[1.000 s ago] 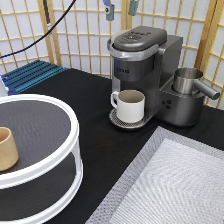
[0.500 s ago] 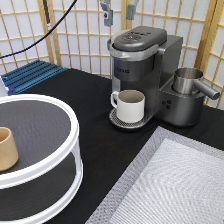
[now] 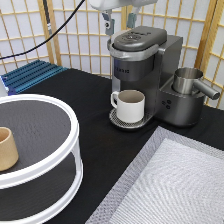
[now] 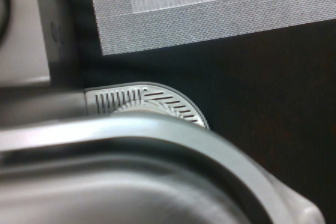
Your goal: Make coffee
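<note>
Gripper (image 3: 119,21) has dropped slightly since earlier, fingers spread and empty, hanging directly above the closed coffee maker (image 3: 142,65) at the desk's far edge, mug (image 3: 129,105) under spout, coffee pod not visible anywhere.

No coffee pod shows in either view. The dark grey coffee machine (image 3: 142,65) stands at upper centre with its lid shut. A cream mug (image 3: 131,105) sits upright on its drip tray. The claw (image 3: 119,22) hangs spread just above the lid.
</note>
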